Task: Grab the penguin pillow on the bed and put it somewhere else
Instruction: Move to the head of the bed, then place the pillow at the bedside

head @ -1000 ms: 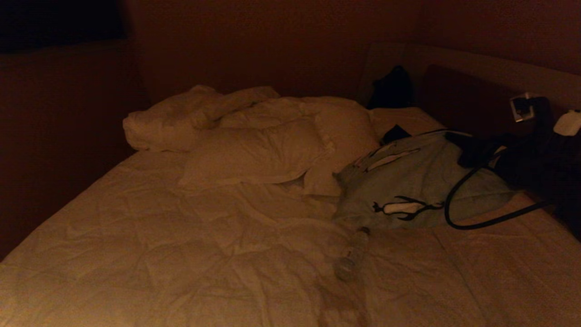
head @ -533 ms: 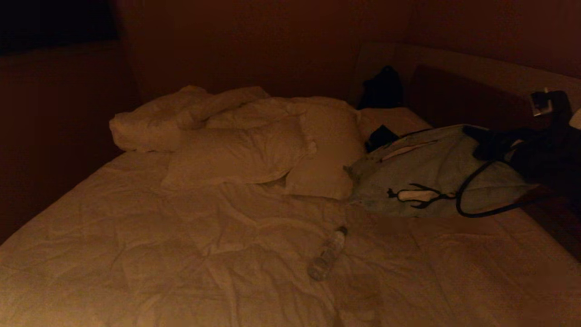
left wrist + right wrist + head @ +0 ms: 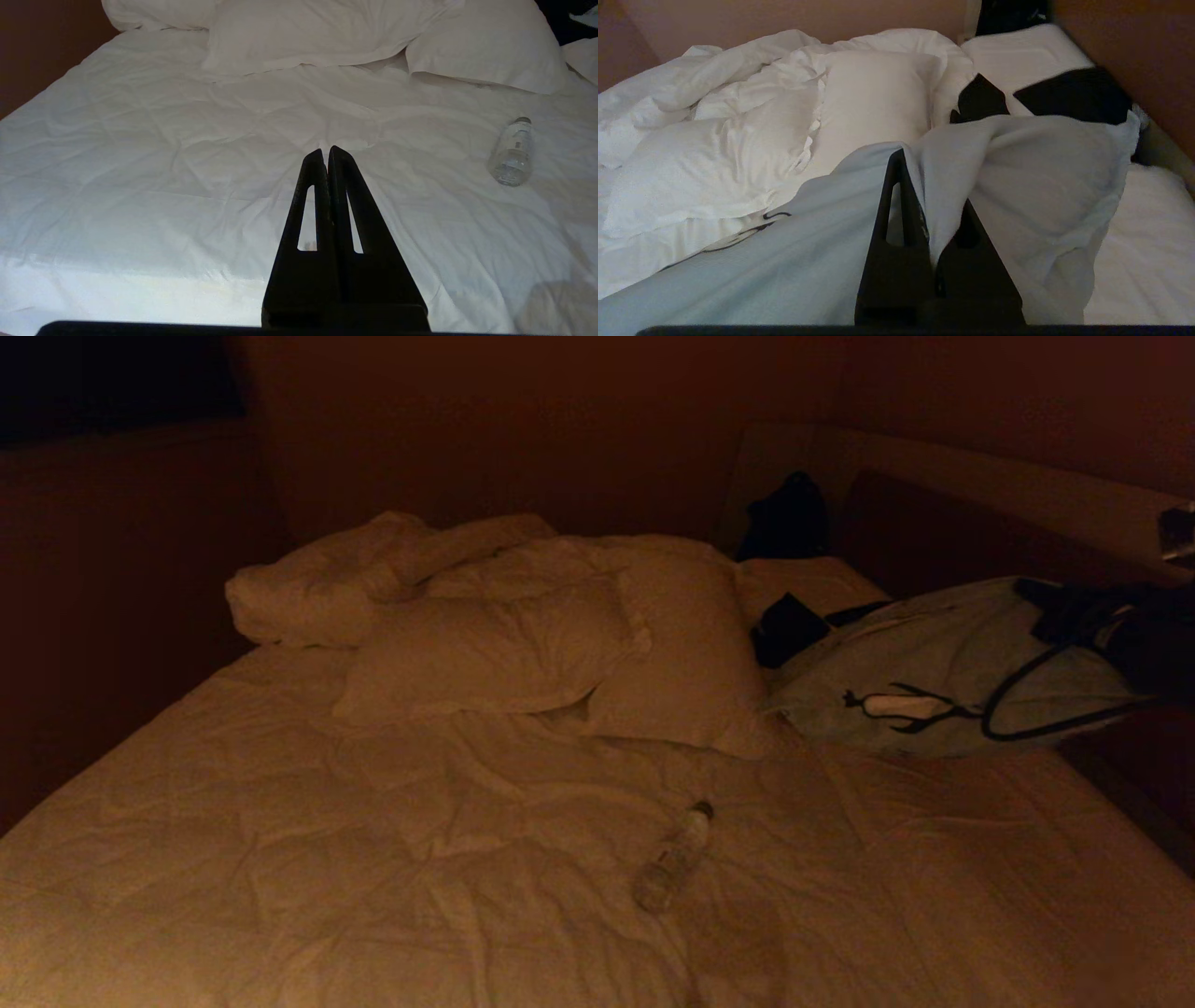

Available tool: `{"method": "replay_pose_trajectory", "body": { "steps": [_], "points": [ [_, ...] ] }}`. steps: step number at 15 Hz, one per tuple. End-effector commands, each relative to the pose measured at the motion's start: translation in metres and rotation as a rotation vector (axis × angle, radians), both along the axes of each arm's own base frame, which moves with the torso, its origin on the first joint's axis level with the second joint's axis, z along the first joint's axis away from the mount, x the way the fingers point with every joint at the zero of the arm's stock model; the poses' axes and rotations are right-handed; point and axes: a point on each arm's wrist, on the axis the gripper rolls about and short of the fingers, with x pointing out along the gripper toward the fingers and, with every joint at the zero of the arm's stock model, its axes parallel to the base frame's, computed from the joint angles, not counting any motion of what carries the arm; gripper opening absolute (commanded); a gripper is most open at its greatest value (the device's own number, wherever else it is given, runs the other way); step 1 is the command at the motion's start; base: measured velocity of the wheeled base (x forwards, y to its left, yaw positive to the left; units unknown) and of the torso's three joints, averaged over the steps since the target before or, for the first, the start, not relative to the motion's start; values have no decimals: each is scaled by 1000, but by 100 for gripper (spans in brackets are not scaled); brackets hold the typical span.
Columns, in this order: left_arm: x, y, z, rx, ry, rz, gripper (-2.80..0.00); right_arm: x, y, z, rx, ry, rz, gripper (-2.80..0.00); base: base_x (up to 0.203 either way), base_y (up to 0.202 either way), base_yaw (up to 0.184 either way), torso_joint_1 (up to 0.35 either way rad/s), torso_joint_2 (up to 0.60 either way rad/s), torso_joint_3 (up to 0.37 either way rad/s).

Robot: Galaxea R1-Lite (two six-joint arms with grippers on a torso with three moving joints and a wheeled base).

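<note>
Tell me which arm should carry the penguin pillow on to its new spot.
Right. Its tool is already shut on the penguin pillow near the bed's right edge; the left tool is shut, empty, far from the pillow.

My grippers [image 3: 327, 151] are matte black: two long tapering fingers [image 3: 896, 224], each with a slotted cutout.

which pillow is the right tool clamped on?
The penguin pillow: grey-blue with a penguin print, fabric pinched in the right tool. The white pillows are plain and lie untouched.
</note>
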Motion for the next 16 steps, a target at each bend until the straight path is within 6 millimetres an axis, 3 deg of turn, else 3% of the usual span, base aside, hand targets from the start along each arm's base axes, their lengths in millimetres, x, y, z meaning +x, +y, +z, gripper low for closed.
{"method": "replay_pose_trajectory", "body": {
  "steps": [1,4,9,13,16],
  "points": [
    [0,0,0,0,0,1,-280,6,-13,-4,32,21,-4,-280,0,0,0,0,0,0],
    [0,0,0,0,0,1,-280,24,-31,-15,42,51,52,-280,0,0,0,0,0,0],
    [0,0,0,0,1,2,-280,46,-92,-28,40,101,158,-280,0,0,0,0,0,0],
    [0,0,0,0,1,0,-280,50,-124,-44,56,140,213,-280,0,0,0,0,0,0],
    [0,0,0,0,1,1,-280,44,-139,-44,93,162,263,-280,0,0,0,0,0,0]
  ]
}}
